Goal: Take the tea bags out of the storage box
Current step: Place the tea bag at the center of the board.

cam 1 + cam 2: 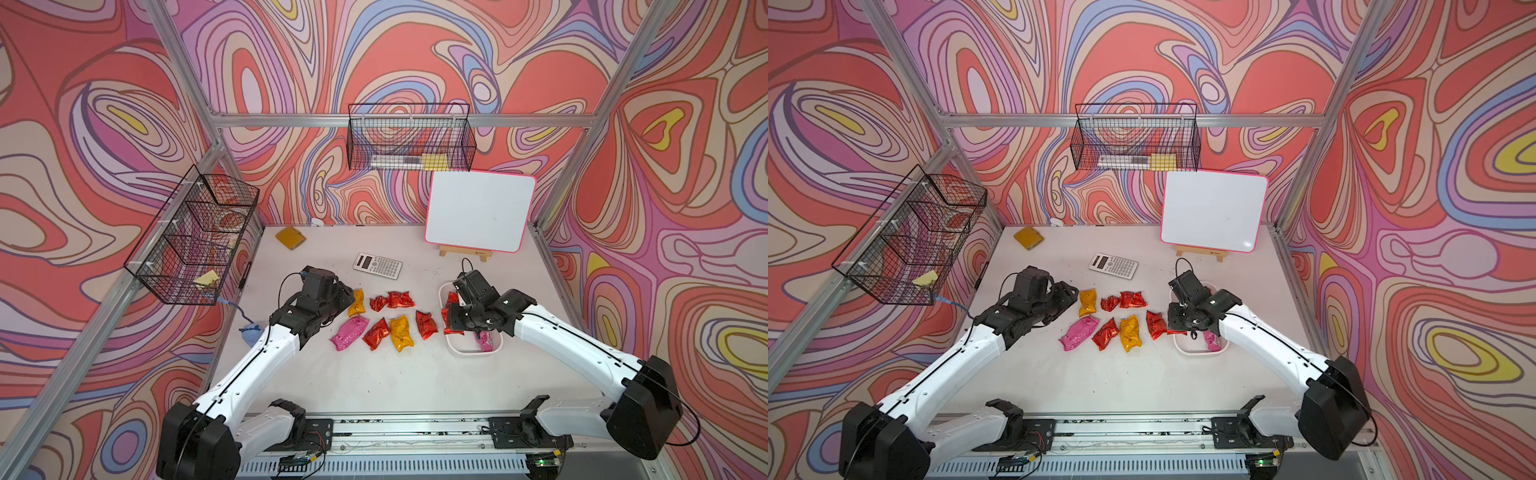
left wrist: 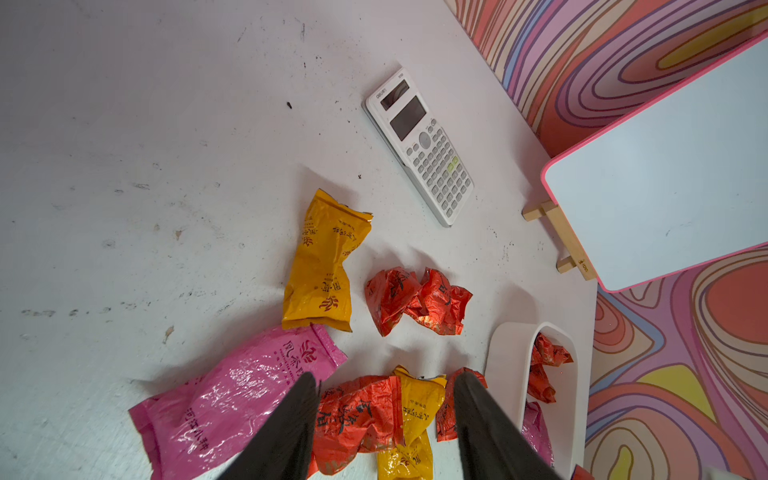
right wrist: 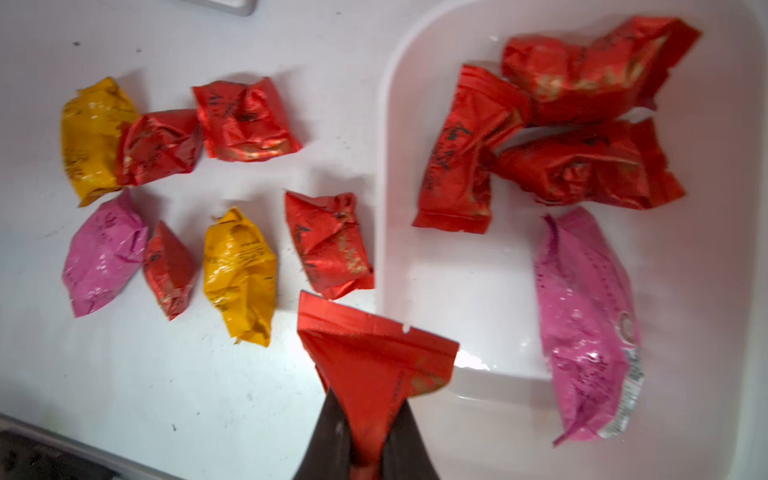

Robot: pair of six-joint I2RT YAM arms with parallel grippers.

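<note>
The white storage box point(image 1: 473, 353) sits at the right of the table. Three red tea bags point(image 3: 582, 104) and a pink one point(image 3: 590, 324) lie inside it. My right gripper point(image 3: 368, 415) is shut on another red tea bag point(image 3: 374, 353), which hangs over the box's left rim point(image 3: 386, 166). Several red, yellow and pink tea bags point(image 1: 388, 324) lie in two rows on the table left of the box. My left gripper point(image 2: 386, 378) stands open with nothing in it, above the left end of those rows, by the yellow sachet point(image 1: 356, 302).
A calculator point(image 1: 377, 266) lies behind the sachets. A whiteboard on a wooden easel point(image 1: 480, 212) stands at the back right and a mustard pad point(image 1: 290, 237) lies at the back left. Black wire baskets hang on the back wall point(image 1: 409, 137) and the left wall point(image 1: 195, 237).
</note>
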